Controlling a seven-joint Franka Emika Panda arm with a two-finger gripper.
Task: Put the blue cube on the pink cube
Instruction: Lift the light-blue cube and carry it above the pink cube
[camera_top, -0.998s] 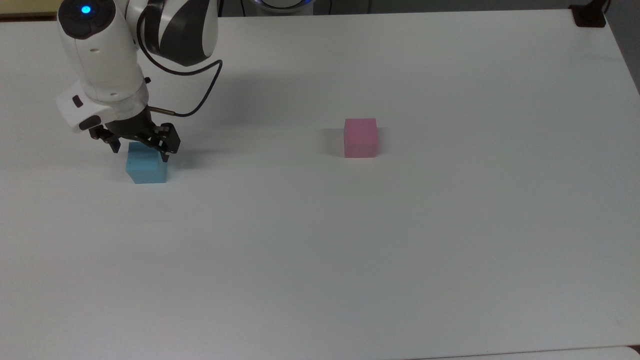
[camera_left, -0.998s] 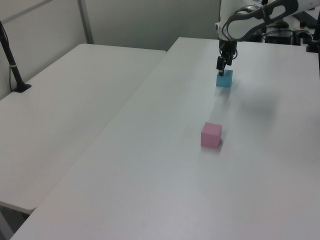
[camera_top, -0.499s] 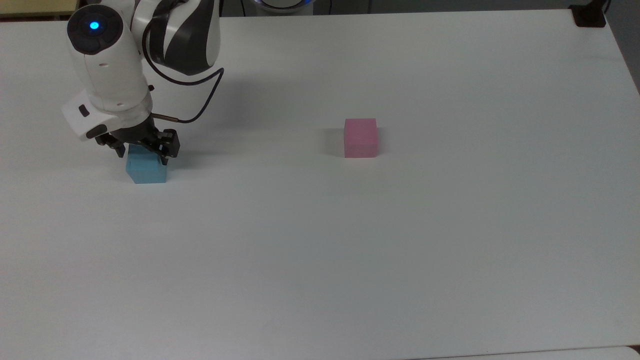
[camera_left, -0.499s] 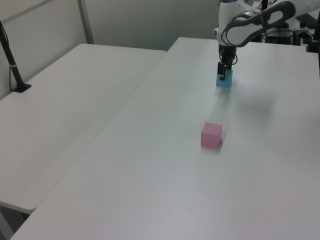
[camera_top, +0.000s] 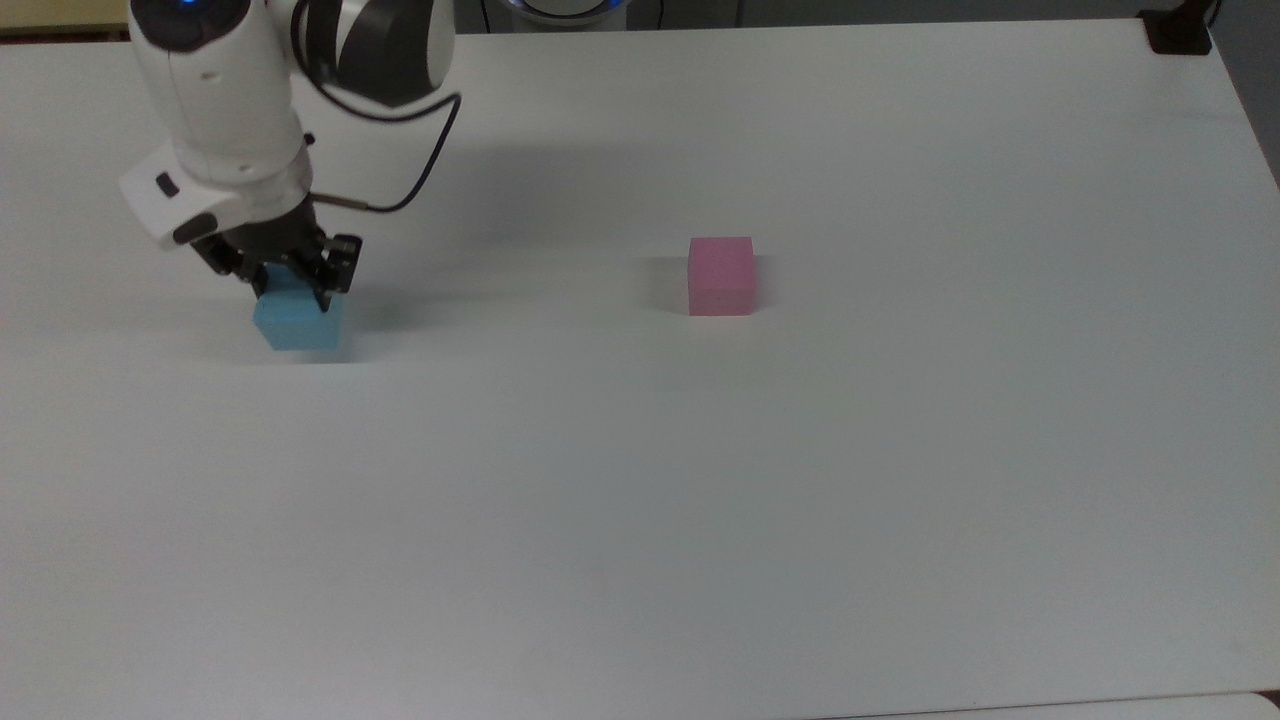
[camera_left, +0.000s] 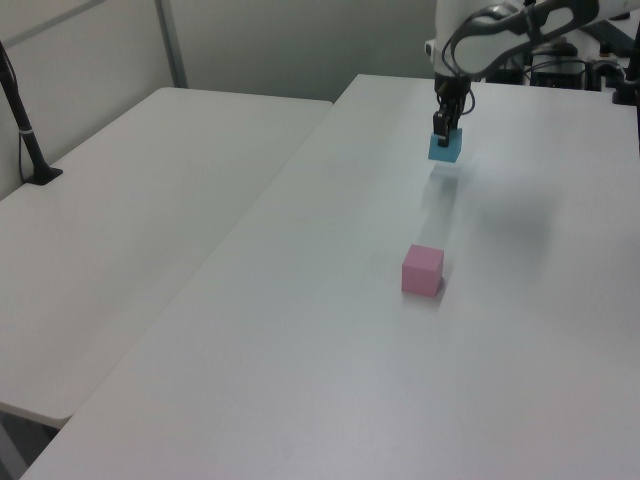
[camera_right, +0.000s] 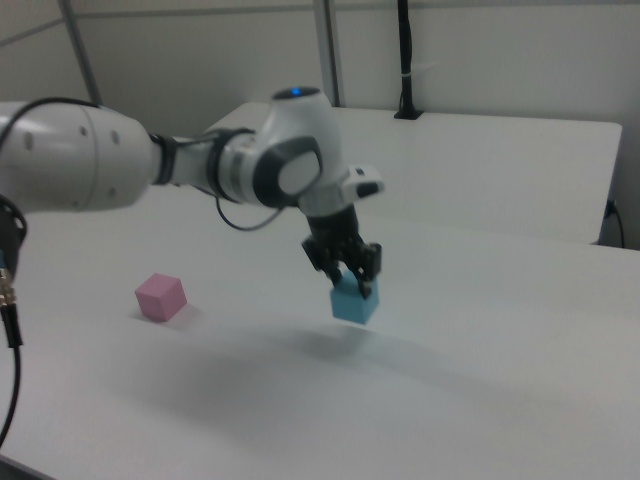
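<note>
Top view is showing the blue cube (camera_top: 298, 318) hanging pinched between the black fingers of the tool (camera_top: 290, 285), which is closing on its upper part and carrying it; in the right view the blue cube (camera_right: 354, 298) is floating clear of the white counter (camera_right: 480, 360) with its shadow lying below, so it is looking lifted. The pink cube (camera_top: 721, 275) is sitting alone on the counter, well apart, toward the top view's right of the tool and at about the same height in the picture. In the left view the pink cube (camera_left: 423, 270) is lying nearer the camera than the held cube (camera_left: 446, 147), so the carry is probably needing to run straight along that line before lowering
</note>
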